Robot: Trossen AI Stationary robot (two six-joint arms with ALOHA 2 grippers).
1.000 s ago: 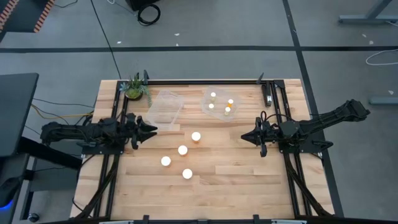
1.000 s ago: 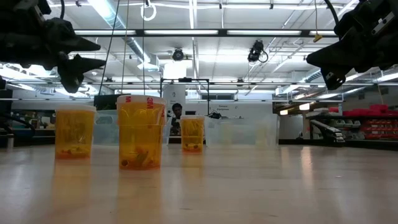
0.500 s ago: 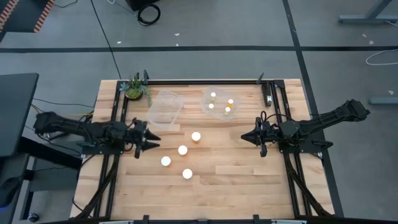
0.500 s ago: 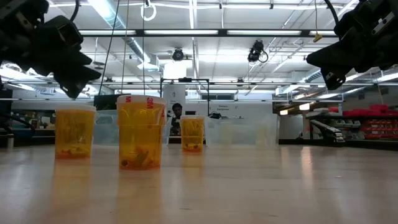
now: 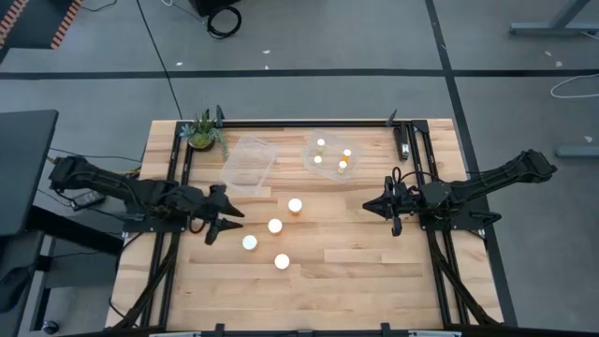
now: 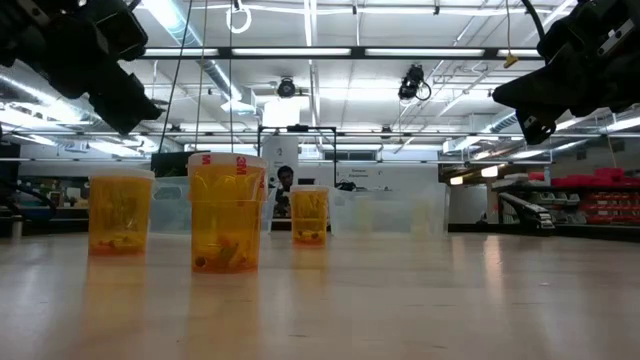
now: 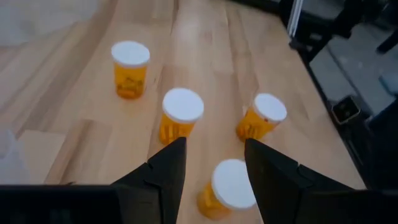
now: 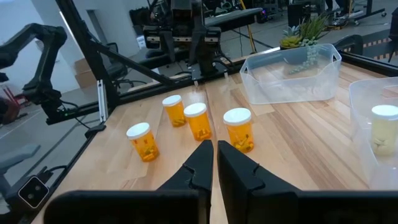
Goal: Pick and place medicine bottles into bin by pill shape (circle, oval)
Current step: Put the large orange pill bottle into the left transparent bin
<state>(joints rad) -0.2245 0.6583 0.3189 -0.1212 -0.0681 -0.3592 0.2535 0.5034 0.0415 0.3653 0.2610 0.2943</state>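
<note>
Left claw (image 5: 227, 225) hovering above the worktop (image 5: 374, 271), fingers (image 7: 165, 171) spread apart and holding nothing. Just ahead of its tips, a loose cluster of four medicine bottles: nearest bottle (image 5: 250, 242) almost beneath the tips, second bottle (image 5: 275, 226) a little farther out, third bottle (image 5: 295, 205) beyond that toward the bins, fourth bottle (image 5: 282, 261) off to the near side. All four upright, white caps on, apart from one another.

Right claw (image 5: 372, 206) parked high over the opposite side of the worktop, fingers (image 8: 198, 163) pressed together, empty, well apart from the cluster and pointing toward it.

Beyond the left claw, an empty clear bin (image 5: 247, 162); beside that, nearer the right claw, a second clear bin (image 5: 359, 167) with four more bottles (image 5: 332, 155) inside. Small potted plant (image 5: 202, 132) at the far corner behind the left claw.
</note>
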